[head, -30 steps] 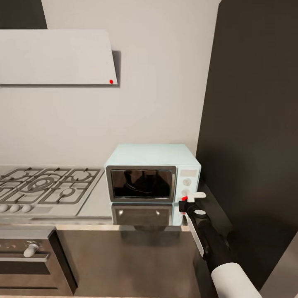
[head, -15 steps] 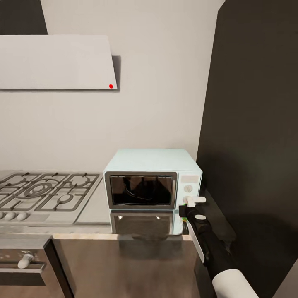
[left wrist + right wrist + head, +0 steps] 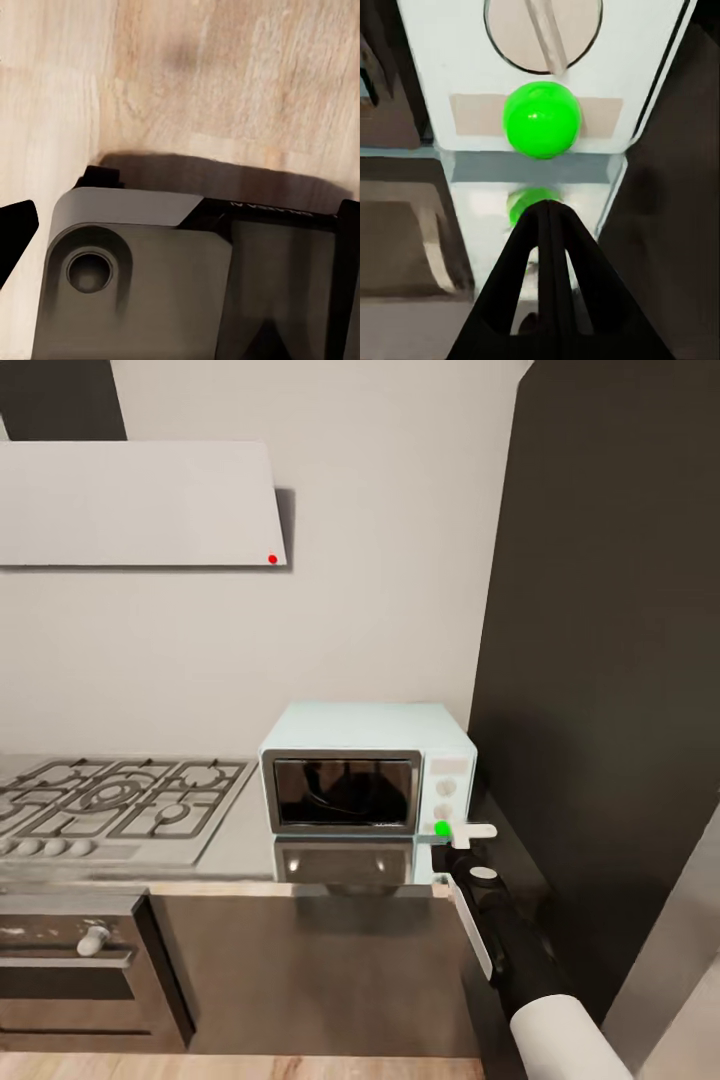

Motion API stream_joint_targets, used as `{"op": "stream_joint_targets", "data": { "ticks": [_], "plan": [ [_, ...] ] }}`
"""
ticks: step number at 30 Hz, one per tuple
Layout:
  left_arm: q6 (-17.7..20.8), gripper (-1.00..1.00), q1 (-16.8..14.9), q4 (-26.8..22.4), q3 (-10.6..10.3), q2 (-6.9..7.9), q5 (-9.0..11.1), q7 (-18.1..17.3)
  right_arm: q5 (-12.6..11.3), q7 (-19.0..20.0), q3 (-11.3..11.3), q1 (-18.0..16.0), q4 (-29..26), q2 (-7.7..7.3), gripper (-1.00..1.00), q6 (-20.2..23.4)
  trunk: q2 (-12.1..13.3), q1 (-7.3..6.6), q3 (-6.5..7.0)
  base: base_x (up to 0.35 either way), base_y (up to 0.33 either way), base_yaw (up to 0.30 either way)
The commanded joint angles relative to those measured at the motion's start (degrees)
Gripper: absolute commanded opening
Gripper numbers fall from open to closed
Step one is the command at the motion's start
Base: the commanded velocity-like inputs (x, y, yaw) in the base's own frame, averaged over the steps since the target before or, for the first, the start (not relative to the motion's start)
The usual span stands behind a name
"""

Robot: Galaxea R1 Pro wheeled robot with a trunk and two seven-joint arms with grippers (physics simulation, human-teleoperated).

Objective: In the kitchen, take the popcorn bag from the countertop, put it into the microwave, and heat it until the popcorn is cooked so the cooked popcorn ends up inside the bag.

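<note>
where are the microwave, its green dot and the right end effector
microwave [image 3: 345,792], head view, on the dark glass door
green dot [image 3: 542,119], right wrist view, on the dot's middle
right end effector [image 3: 548,217], right wrist view, at the closed fingertips

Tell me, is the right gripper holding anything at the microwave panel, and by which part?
Nothing is held. The right gripper has its fingers closed together on nothing, the tips just short of the green dot on the microwave panel.
</note>
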Motion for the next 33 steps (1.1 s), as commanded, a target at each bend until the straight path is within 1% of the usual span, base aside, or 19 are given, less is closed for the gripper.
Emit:
{"op": "stream_joint_targets", "data": {
  "ticks": [1, 21, 23, 24, 25, 26, 27, 31, 33],
  "plan": [
    [-0.24, 1.0, -0.05, 0.12, -0.48, -0.03, 0.61, -0.22, 0.49, -0.14, 0.1, -0.04, -0.07, -0.01, -1.0, 0.43, -0.05, -0.03, -0.07, -0.345, 0.0, 0.0],
    [-0.24, 1.0, -0.05, 0.1, -0.43, 0.03, 0.62, -0.2, 0.21, -0.16, 0.14, -0.04, -0.02, 0.08, -1.0, 0.43, -0.05, -0.03, -0.07, -0.345, 0.0, 0.0],
    [-0.24, 1.0, -0.05, 0.1, -0.41, 0.03, 0.62, -0.2, 0.3, -0.33, 0.16, -0.04, 2.53, 0.08, -1.0, -0.02, -0.05, -0.03, -0.07, -0.26, 0.0, 0.0],
    [-0.24, 1.0, -0.05, 0.1, -0.41, 0.03, 0.62, -0.22, 0.31, -0.37, 0.17, -0.04, 4.05, 0.06, -1.0, -0.94, -0.05, -0.03, -0.07, -0.102, 0.0, 0.0],
    [-0.24, 1.0, -0.05, 0.1, -0.4, 0.03, 0.62, -0.19, 0.24, -0.3, 0.15, -0.04, 11.66, -0.01, -1.0, -3.96, -0.05, -0.03, -0.07, -0.011, 0.0, 0.0],
    [-0.24, 1.0, -0.05, 0.1, -0.4, 0.03, 0.65, -0.19, 0.22, -0.09, 0.18, -0.04, 16.38, 0.01, -1.0, -5.78, -0.05, -0.03, -0.07, -0.004, 0.0, 0.0],
    [-0.24, 1.0, -0.05, 0.1, -0.4, 0.05, 0.65, -0.2, 0.2, -0.02, 0.18, -0.04, 18.44, 0.03, -1.0, -6.72, -0.05, -0.03, -0.07, -0.002, 0.0, 0.0],
    [-0.24, 1.0, -0.05, 0.1, -0.39, 0.08, 0.68, -0.2, 0.07, 0.11, 0.19, -0.04, 30.18, 0.14, -1.0, -13.17, -0.05, -0.03, -0.07, 0.0, 0.0, 0.0],
    [-0.24, 1.0, -0.05, 0.1, -0.39, 0.09, 0.7, -0.19, -0.1, 0.12, 0.19, -0.04, 34.41, 0.14, -1.0, -15.58, -0.05, -0.03, -0.07, 0.0, 0.0, 0.0]
  ]
}}
